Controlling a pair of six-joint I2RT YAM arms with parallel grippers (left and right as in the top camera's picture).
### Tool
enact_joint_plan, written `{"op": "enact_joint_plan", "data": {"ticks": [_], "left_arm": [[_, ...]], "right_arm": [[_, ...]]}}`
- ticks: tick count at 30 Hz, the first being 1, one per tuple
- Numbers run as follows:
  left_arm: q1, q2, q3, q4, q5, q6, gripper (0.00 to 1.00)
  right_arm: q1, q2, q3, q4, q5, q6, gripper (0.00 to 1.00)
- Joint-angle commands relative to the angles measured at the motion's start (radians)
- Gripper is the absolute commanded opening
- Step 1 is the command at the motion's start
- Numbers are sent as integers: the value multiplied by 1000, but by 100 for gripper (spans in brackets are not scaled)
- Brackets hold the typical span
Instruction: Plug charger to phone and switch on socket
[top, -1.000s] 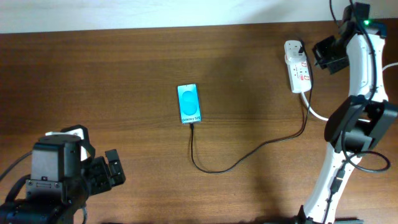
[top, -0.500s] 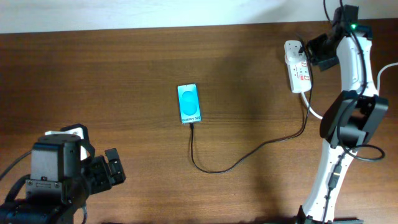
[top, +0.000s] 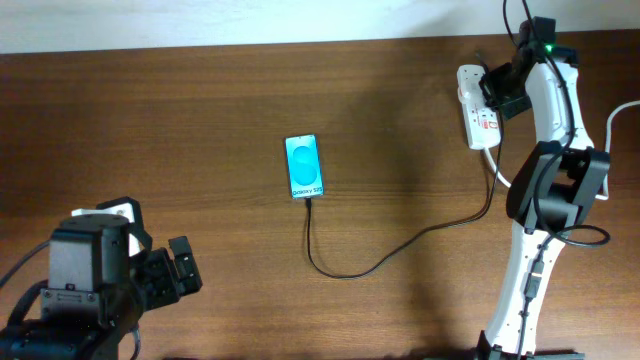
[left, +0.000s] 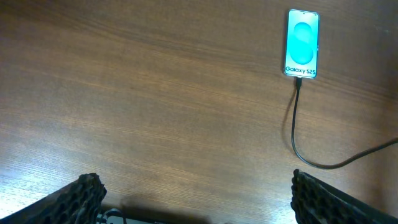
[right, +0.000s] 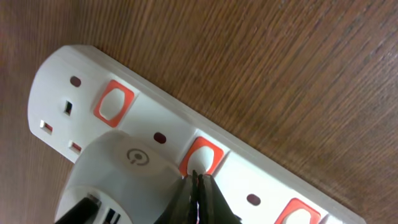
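The phone lies screen up at mid table, cyan screen lit, and also shows in the left wrist view. The black charger cable runs from the phone's near short edge in a loop to the white socket strip at the back right; the cable also shows in the left wrist view. My right gripper is shut, its tips pressed at the edge of a red-framed switch on the strip, beside a white adapter. My left gripper is open and empty, raised at the front left.
The strip's thick white cord curves off to the right behind the right arm. Two more red-framed switches lie along the strip. The left arm's body fills the front left corner.
My right gripper has moved left from beside the strip onto it, ending with its tips on a switch. The left arm, phone and cable have not moved.
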Motion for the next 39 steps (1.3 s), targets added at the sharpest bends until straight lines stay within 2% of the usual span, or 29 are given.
{"op": "enact_joint_plan", "data": {"ticks": [1,12,19,29,39], "left_arm": [[5,-1,9,8,-4,0,99],[5,-1,9,19,-4,0,100],[5,-1,9,21,-4,0,99],[5,-1,9,21,-4,0,99],[5,-1,9,21,-4,0,99]], "right_arm": [[-8,0,8,23,-15,8,4],[-2,9,7,56,-15,12,5],[59,63,6,40,-23,11,4],[36,63,8,34,-170,27,4],[32,63,7,33,-173,35,4]]}}
